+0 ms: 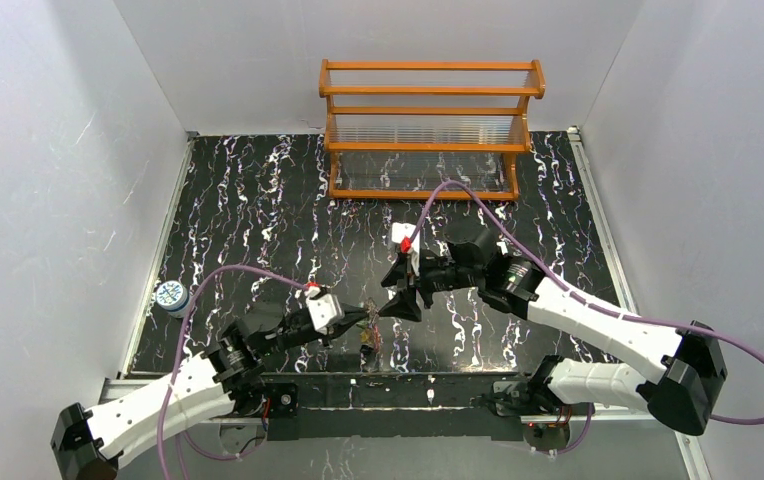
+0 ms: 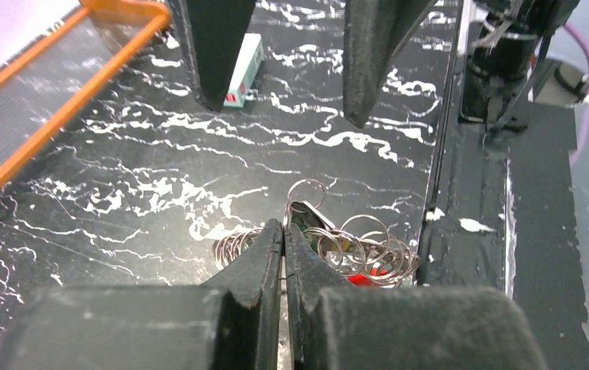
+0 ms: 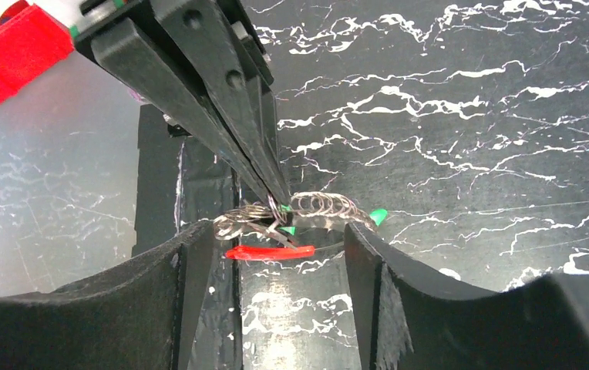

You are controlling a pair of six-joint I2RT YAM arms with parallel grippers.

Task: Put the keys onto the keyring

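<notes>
Left gripper: jaws pinched nearly shut on a coil of the thin metal ring chain of the red band keyring, at the near edge of the black marbled table. Right gripper: wide open, straddling the tangle and holding nothing. Green plastic-headed key sits just beside the chain; can't tell whether it's attached.

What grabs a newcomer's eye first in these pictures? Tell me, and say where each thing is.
The eye goes first to the left tool, shut on the tangled keyring chain near the front edge of the black marbled table. The right tool hangs open over the same tangle, one finger to either side. At the back of the table stands an orange wooden rack.
</notes>
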